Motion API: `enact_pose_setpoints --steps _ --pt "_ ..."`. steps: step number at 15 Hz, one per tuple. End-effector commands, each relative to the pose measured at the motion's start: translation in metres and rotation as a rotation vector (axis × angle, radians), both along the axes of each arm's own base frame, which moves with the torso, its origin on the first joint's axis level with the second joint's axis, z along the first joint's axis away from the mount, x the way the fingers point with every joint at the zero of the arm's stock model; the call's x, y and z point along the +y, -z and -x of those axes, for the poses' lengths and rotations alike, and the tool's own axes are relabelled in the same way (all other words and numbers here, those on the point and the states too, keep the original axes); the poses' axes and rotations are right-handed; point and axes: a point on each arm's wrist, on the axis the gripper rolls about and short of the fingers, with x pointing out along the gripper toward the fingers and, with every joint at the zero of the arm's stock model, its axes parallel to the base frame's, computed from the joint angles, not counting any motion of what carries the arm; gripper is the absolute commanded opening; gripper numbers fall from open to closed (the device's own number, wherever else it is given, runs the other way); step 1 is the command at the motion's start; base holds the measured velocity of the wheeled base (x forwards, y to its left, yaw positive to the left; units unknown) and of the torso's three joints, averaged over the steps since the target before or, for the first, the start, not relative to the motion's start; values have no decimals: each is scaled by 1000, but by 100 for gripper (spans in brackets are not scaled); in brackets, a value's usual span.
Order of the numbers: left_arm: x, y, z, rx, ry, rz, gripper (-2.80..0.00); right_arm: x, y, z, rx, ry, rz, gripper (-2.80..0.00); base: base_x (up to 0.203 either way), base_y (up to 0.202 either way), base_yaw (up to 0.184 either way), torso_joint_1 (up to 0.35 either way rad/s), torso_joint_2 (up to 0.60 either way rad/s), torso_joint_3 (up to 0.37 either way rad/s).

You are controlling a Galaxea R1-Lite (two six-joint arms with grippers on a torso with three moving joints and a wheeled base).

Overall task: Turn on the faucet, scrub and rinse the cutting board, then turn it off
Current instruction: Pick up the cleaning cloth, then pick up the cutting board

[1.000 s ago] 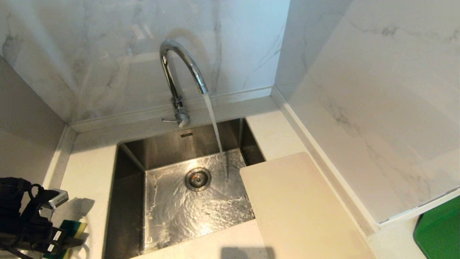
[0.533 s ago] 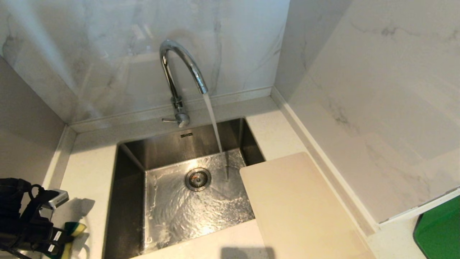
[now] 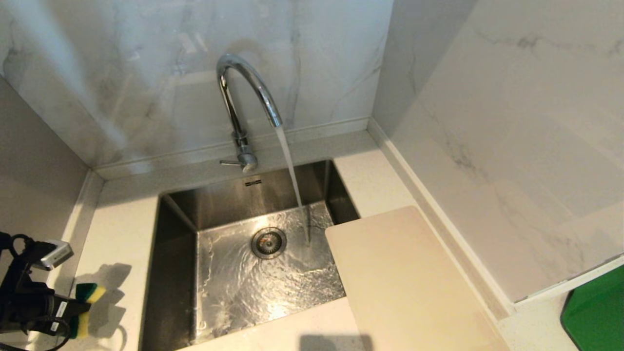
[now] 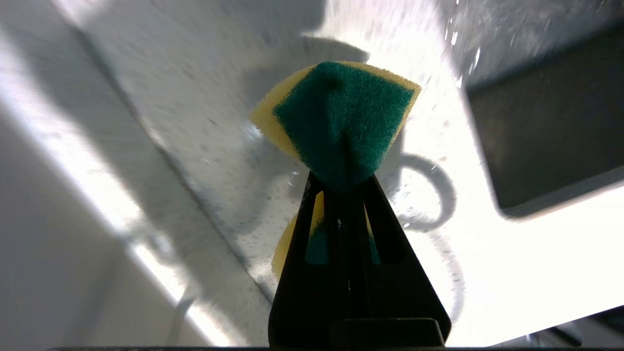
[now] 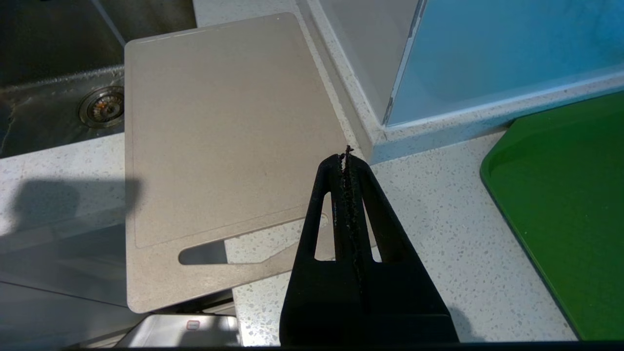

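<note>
Cutting board (image 3: 409,278) lies flat on the pale counter (image 3: 122,219) at the right of the sink (image 3: 263,253); its far left corner reaches over the sink edge; in the right wrist view its slot handle sits at the near short end, which seems to stick out past the counter front. The faucet (image 3: 243,92) stands behind the sink; water runs from its spout and lands on the steel floor just beside the drain (image 3: 268,242); the small lever at its base points to the left.

Marble walls close the corner behind and at the right; a green tray (image 3: 594,312) lies at the far right, beyond the end of the right wall.

The left gripper (image 3: 80,304) is at the left of the sink, low over the counter; its jaws are clamped on a green and yellow sponge (image 4: 341,122), which is squeezed and folded between them and hangs just above the counter; the whole sink lies between this gripper and the board, so they are well apart. The right gripper (image 5: 346,158) has its jaws pressed together with nothing between; it hangs over the near right corner of the board.

White stickers show on the left arm, but I cannot read any writing on them.
</note>
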Motion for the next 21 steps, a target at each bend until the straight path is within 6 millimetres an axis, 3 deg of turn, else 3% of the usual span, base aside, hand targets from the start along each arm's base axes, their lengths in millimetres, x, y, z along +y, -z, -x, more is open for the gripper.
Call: enact_pose_setpoints --steps 1,7,12,15,21 --pt "-5 -32 16 -146 -15 -29 -280 0 0 0 -4 -1 0 -280 0 0 0 0 0 0" --pt "-10 -77 31 -227 -150 99 -280 0 0 0 -2 -1 0 -280 0 0 0 0 0 0" --pt "-16 -98 51 -331 -252 187 -280 0 0 0 -2 -1 0 -280 0 0 0 0 0 0" --pt "-23 -100 74 -385 -234 173 -280 0 0 0 -2 -1 0 -280 0 0 0 0 0 0" --pt "-41 -78 124 -445 -115 183 -280 0 0 0 -2 -1 -2 -280 0 0 0 0 0 0"
